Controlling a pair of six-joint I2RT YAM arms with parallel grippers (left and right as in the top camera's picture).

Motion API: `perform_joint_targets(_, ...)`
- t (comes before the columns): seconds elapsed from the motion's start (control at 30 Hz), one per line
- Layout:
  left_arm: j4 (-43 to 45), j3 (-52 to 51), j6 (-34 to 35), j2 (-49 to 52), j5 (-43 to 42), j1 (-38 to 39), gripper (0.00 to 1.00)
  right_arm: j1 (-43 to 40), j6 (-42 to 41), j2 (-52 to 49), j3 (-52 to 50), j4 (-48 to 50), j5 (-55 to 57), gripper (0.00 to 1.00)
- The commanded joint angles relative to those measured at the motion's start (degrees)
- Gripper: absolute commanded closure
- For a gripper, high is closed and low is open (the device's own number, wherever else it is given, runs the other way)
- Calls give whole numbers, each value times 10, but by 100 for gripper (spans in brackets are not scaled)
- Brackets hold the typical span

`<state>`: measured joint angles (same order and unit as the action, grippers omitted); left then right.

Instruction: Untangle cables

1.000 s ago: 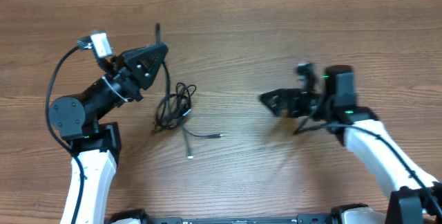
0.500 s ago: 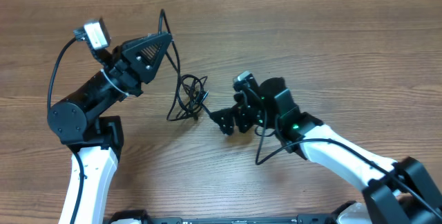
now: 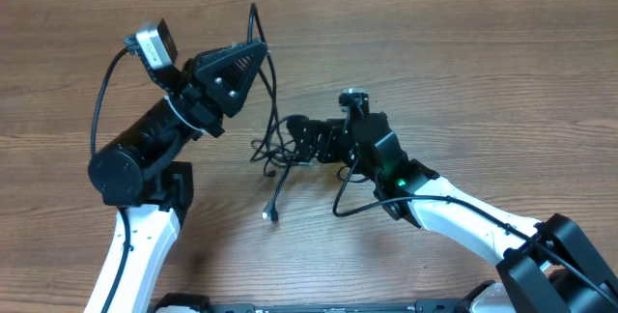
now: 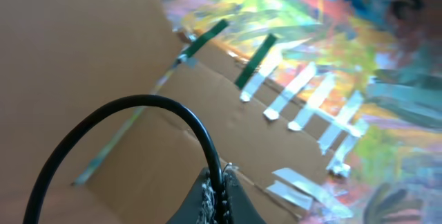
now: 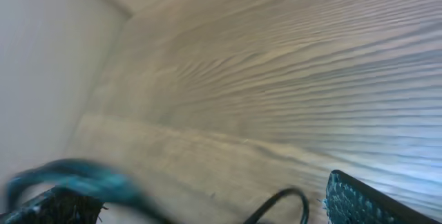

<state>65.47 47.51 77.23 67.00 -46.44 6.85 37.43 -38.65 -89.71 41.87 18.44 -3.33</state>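
The thin black cables (image 3: pixel 274 146) hang as a small tangle above the wooden table, with one strand trailing down to a metal plug tip (image 3: pixel 267 216). My left gripper (image 3: pixel 255 56) is shut on one strand, which arcs up past its tip and drops back to the tangle. The left wrist view shows that strand (image 4: pixel 141 101) pinched between the shut fingers (image 4: pixel 219 195). My right gripper (image 3: pixel 293 130) is at the right side of the tangle. In the right wrist view its fingers (image 5: pixel 207 209) are wide apart, with a cable loop (image 5: pixel 289 198) between them.
The wooden table (image 3: pixel 463 62) stretches around both arms. A thicker black wire (image 3: pixel 343 192) hangs from the right arm. The left wrist view faces a brown cardboard wall (image 4: pixel 62 58) with tape strips and a colourful painted surface (image 4: pixel 331 30).
My right arm swung left from the table's right side to the tangle. My left gripper moved right and up with its strand, carrying the tangle to the right.
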Motion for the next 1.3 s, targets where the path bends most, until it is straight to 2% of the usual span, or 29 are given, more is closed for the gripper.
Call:
perform_joint_targets(0.0,10,49,8,-13,24,18,96,-7,-31,-20,3,-15,129,0)
perform_joint_targets(0.13,10,87,5,-13,-34,8,96,-58,-32,-20,3,-84,222,0)
perform_joint_targets(0.27,7,100,6,-13,-96,-54,96,-173,-34,1,3,-164,233,0)
perform_joint_targets(0.33,-5,100,7,-13,-127,-100,96,-232,-29,14,3,-184,209,0)
perform_joint_targets(0.43,-50,100,8,-13,-162,-176,96,-320,25,26,3,-189,149,0)
perform_joint_targets(0.57,-68,100,7,-13,-183,-263,96,-408,25,25,3,-231,140,0)
perform_joint_targets(0.7,-72,100,7,-12,-219,-349,96,-467,49,25,3,-261,85,0)
perform_joint_targets(0.83,-98,100,-6,-11,-244,-367,96,-468,128,26,3,-249,-43,1)
perform_joint_targets(0.87,-115,100,-19,-11,-251,-363,96,-464,158,26,3,-238,-98,8)
perform_joint_targets(0.9,-133,100,-33,-11,-256,-359,96,-459,177,26,3,-228,-141,25)
perform_joint_targets(0.93,-158,100,-51,-11,-259,-353,96,-453,184,26,3,-216,-179,37)
perform_joint_targets(1.0,-214,100,-88,-11,-260,-335,96,-443,184,26,3,-201,-233,75)
perform_joint_targets(1.07,-267,100,-130,-11,-260,-313,96,-432,184,26,3,-199,-298,96)
perform_joint_targets(1.17,-368,100,-208,-11,-246,-268,96,-411,193,26,3,-182,-428,96)
perform_joint_targets(1.23,-433,100,-257,-11,-229,-238,96,-399,194,29,3,-143,-524,96)
perform_joint_targets(1.27,-501,100,-310,-11,-212,-203,96,-387,170,33,3,-88,-593,96)
